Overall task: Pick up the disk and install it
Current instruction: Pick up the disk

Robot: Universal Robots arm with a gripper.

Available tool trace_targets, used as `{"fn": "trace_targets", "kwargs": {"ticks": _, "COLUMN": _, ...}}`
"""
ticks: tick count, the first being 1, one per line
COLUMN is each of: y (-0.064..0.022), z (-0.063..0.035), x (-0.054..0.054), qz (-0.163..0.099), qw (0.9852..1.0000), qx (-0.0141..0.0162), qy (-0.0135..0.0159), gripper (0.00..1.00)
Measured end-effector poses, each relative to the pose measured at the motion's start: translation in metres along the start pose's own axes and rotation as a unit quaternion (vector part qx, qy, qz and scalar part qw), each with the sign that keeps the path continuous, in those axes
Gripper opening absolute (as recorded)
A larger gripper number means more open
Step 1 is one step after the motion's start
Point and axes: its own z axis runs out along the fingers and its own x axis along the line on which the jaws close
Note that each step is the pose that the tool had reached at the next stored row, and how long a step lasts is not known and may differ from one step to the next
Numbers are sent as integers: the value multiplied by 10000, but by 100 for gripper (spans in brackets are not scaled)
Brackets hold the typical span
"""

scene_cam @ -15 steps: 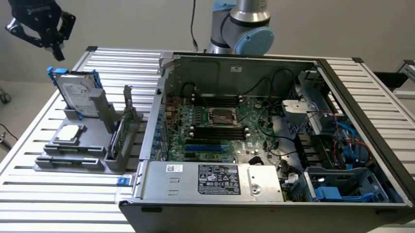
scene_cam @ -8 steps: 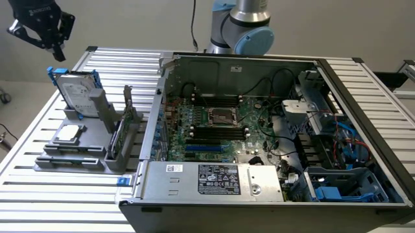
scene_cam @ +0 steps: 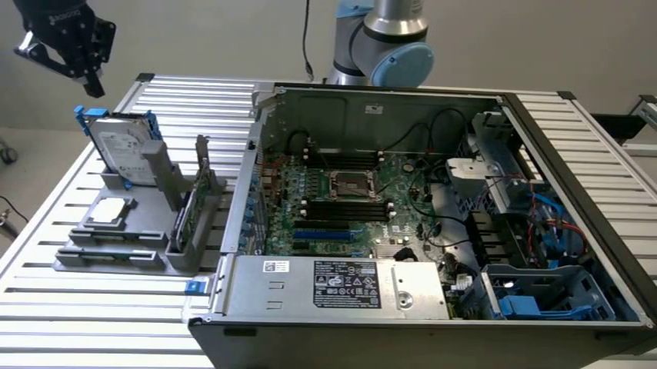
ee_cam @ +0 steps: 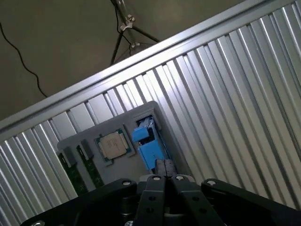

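My end effector [scene_cam: 94, 84] hangs in the air at the far corner on the exterior view's left, above and beyond the parts holder. It is closed on nothing. In the wrist view its two matte black fingers [ee_cam: 164, 165] are pressed flat together.

The disk [scene_cam: 125, 152] stands upright on edge in the far slot of the grey plastic holder [scene_cam: 111, 250], well apart from my fingers. It is a flat silver-grey metal rectangle with a white label, edged by a blue plastic carrier frame. From my wrist I look down onto its blue top edge [ee_cam: 147, 143], just beyond my fingertips.

Nearer in the same holder a small square silver chip [scene_cam: 110, 211] lies flat in a shallow pocket. A thin green circuit card [scene_cam: 191, 206] stands on edge in a slot on the side towards the computer.

The holder rests on a counter [scene_cam: 61, 307] of ribbed aluminium slats. On the exterior view's right of it lies an open computer case [scene_cam: 411, 115] of grey sheet metal. Inside are a green motherboard [scene_cam: 349, 200], black cables and a boxy silver power supply [scene_cam: 339, 286] at the near edge. A blue plastic bay [scene_cam: 534, 301] sits at the near corner on the exterior view's right.
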Motion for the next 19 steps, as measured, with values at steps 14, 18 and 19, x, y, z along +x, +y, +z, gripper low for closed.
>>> {"fn": "trace_targets", "kwargs": {"ticks": 14, "y": -3, "z": 1, "x": 26, "qz": -284, "qw": 9996, "qx": 9, "qy": -11, "gripper": 11}}
{"fn": "trace_targets", "kwargs": {"ticks": 18, "y": 1, "z": 1, "x": 32, "qz": -446, "qw": 9990, "qx": 15, "qy": -13, "gripper": 11}}
{"fn": "trace_targets", "kwargs": {"ticks": 19, "y": 1, "z": 2, "x": 32, "qz": -474, "qw": 9989, "qx": 17, "qy": -14, "gripper": 11}}
